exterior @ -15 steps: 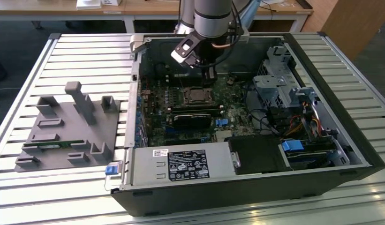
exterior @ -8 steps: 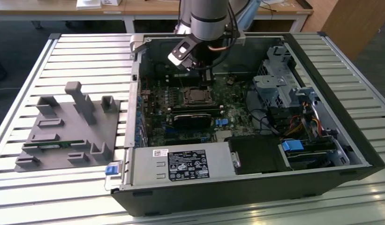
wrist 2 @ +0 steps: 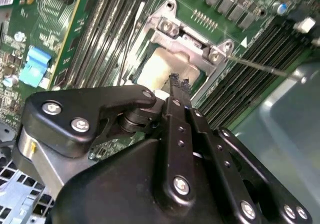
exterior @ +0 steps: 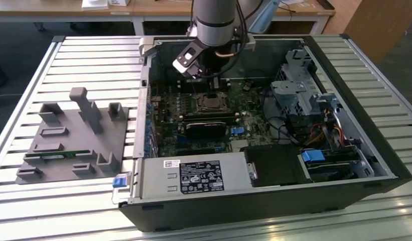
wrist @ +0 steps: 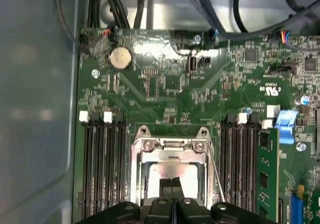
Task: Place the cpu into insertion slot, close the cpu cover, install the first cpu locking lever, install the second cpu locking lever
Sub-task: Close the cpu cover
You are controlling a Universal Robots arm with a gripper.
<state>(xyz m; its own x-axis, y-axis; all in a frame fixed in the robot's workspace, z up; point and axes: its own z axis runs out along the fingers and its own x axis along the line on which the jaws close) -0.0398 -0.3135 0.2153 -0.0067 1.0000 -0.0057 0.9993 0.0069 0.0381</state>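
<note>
A: Bkgd: a slatted metal table [exterior: 31,65], wooden desks behind. An open PC case [exterior: 353,90] is laid flat on it, w/ a grey fixture block [exterior: 72,140] on the exterior view's left. The arm [exterior: 216,20] is seen reaching down into the case, over the motherboard [exterior: 259,125].

B: What's given by the wrist cams that the exterior view lacks?

A: In both wrist views the gripper [wrist: 172,181] is seen w/ fingers pressed together, narrow, nothing between them, tips over the cpu [wrist: 172,170]. Contact can't be judged. The cpu is seated in the insertion slot [exterior: 198,104]. Its dull silver top is seen thru the window of the cpu cover [wrist: 172,145], which lies flat over it.

B: Levers?

A: One thin lever rod [wrist: 216,171] is seen along the socket's side in the first wrist view. In the second wrist view it sticks out past the cover's corner. Latched or not can't be told.

B: Hidden bits?

A: The cover's and cpu's near edge is cut off by the gripper body. In the exterior view the fingertips can't be made out vs. the dark board. Memory slots [wrist: 102,169] flank the socket.
</note>
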